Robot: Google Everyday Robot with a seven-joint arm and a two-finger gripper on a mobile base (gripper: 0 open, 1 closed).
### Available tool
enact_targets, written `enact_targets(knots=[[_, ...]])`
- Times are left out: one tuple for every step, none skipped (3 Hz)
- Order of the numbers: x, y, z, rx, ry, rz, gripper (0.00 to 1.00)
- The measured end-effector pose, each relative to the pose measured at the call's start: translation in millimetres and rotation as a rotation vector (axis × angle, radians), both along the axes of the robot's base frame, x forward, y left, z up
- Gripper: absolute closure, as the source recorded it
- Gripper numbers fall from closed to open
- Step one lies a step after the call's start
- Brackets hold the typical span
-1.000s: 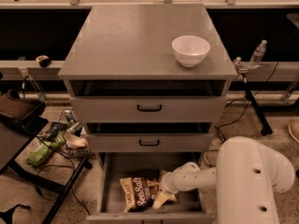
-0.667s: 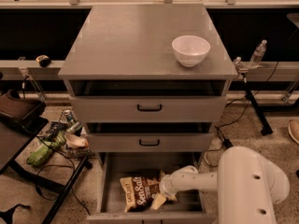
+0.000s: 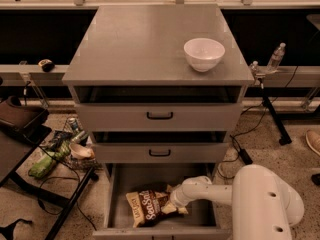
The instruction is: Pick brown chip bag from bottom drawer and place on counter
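The brown chip bag (image 3: 147,205) with white "Sea Salt" script lies on the grey floor of the open bottom drawer (image 3: 127,181). My white arm reaches into the drawer from the right, and the gripper (image 3: 171,202) sits at the bag's right end, pressed against it. The bag and the wrist hide the fingertips. The counter (image 3: 140,39) is the flat grey top of the cabinet above.
A white bowl (image 3: 204,53) stands on the counter's right side. The two upper drawers have black handles (image 3: 160,116). Floor clutter with a green bag (image 3: 45,165) and cables lies left, beside a dark side table (image 3: 15,149). A water bottle (image 3: 276,58) is at right.
The arm has shifted slightly left and lower in the drawer. The chip bag stays on the drawer floor in about the same place.
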State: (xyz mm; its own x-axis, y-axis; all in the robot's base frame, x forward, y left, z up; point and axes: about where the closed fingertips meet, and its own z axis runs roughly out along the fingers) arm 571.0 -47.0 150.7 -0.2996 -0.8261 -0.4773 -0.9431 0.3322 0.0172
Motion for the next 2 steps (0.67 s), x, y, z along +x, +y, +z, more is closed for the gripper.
enact_targets(knots=[[-0.9,0.4,-0.4,0.000,0.002,0.000,0.81],[-0.9,0.5,-0.3,0.000,0.002,0.000,1.00]])
